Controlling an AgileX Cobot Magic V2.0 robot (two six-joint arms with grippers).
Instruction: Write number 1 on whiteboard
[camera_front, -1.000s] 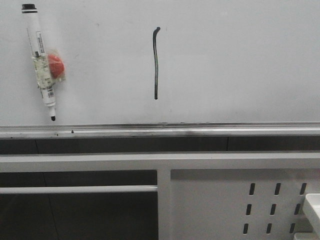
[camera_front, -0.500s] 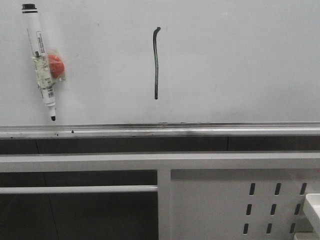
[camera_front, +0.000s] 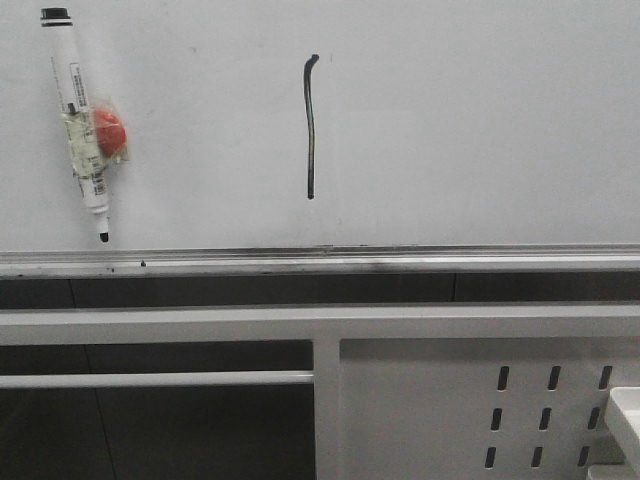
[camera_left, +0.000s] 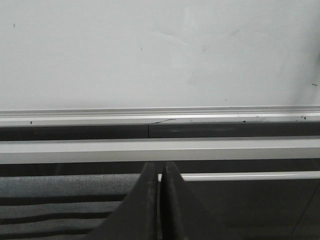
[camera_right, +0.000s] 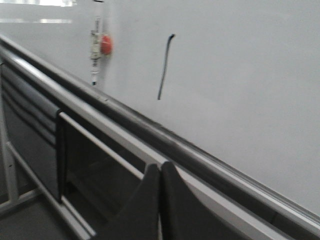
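Note:
The number 1 (camera_front: 312, 125) is a thin dark near-vertical stroke with a small hook at its top, drawn on the whiteboard (camera_front: 480, 120); it also shows in the right wrist view (camera_right: 165, 66). A white marker with a black cap (camera_front: 80, 120) hangs on the board at the left with a red piece taped to it, also seen as marker (camera_right: 96, 47). Neither arm appears in the front view. My left gripper (camera_left: 159, 167) is shut with nothing between its fingers, below the board's rail. My right gripper (camera_right: 160, 167) is shut and empty too, back from the board.
A silver rail (camera_front: 320, 260) runs along the whiteboard's lower edge. Below it stands a white metal frame (camera_front: 320, 322) with a perforated panel (camera_front: 545, 415) at the lower right. A white edge (camera_front: 625, 410) pokes in at the far right.
The front picture has shifted very slightly; the marker and stroke sit a touch to the left. Nothing else has moved.

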